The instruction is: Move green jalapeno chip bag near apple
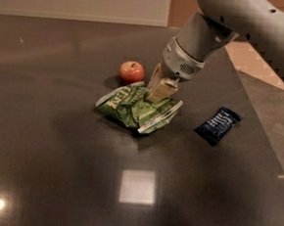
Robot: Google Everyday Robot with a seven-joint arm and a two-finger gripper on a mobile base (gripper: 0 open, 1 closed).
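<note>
The green jalapeno chip bag (132, 107), crinkled with white lettering, lies mid-table in the camera view. Its upper edge is just below and right of the small red apple (131, 71), with no visible gap between them. My gripper (159, 95) comes down from the upper right on the grey arm. Its tan fingers (162, 88) are opening at the bag's top right part. The fingertips are sunk into the foil and hidden.
A small dark blue packet (218, 125) lies to the right of the bag. The dark table (54, 167) ends at an angled right edge (259, 119). Bright light reflections show on the table near the front.
</note>
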